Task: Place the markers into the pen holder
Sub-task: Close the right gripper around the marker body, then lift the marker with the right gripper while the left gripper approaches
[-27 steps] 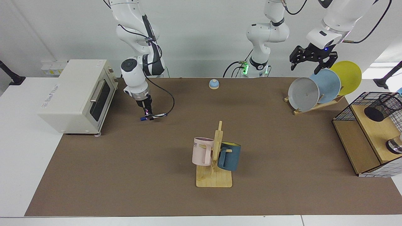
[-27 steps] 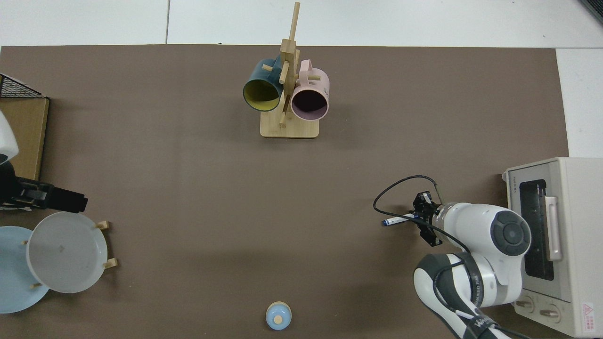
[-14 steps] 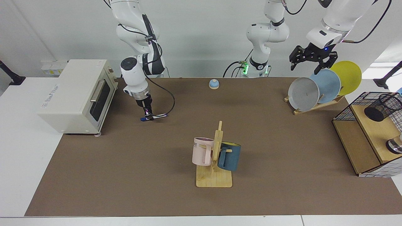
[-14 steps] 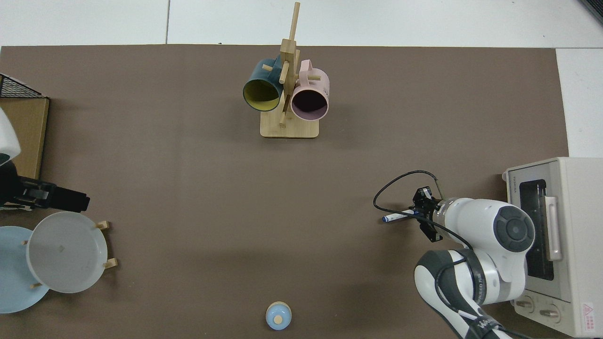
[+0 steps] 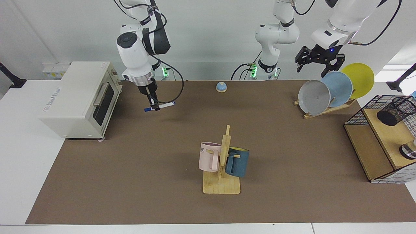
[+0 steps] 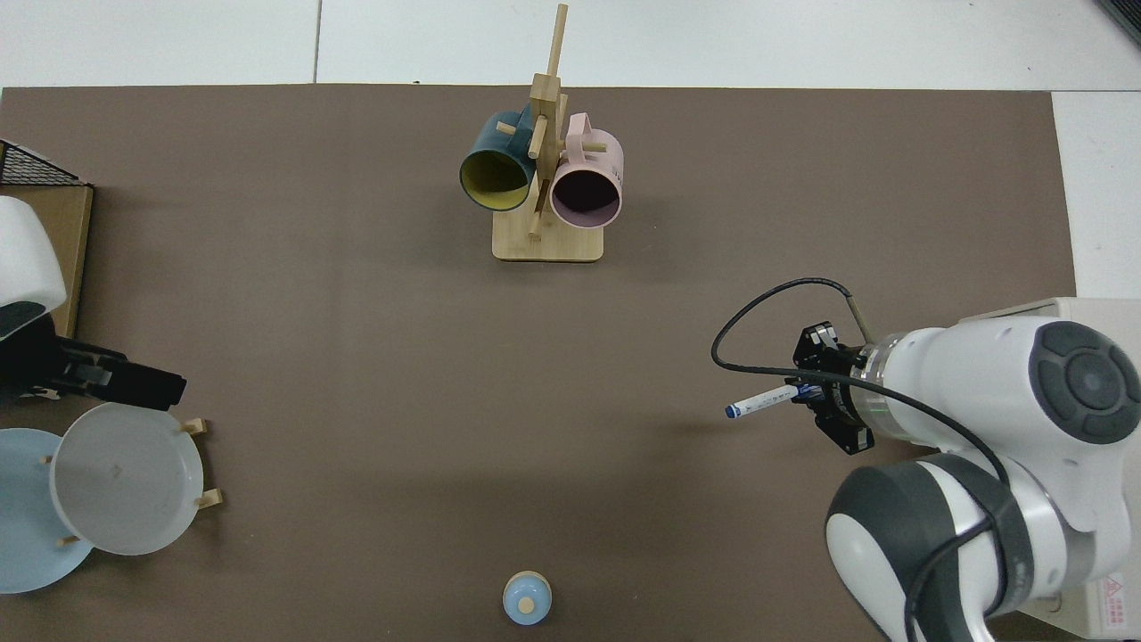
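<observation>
Bright, even overhead light, soft shadows on the brown mat [image 5: 130,182], both views in focus.

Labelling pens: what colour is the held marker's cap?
Dark blue cap on the marker, clearest in the facing view.

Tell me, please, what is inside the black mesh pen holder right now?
Nothing shows inside the pen holder, though its bottom is hidden by the mesh. The marker is held in the right gripper by the toaster oven. The left gripper hangs open above the plates.

Right claw [image 5: 155,105] grips the marker [image 5: 160,106] level above the mat [image 5: 130,169]; left claw [image 5: 318,63] hangs spread.
</observation>
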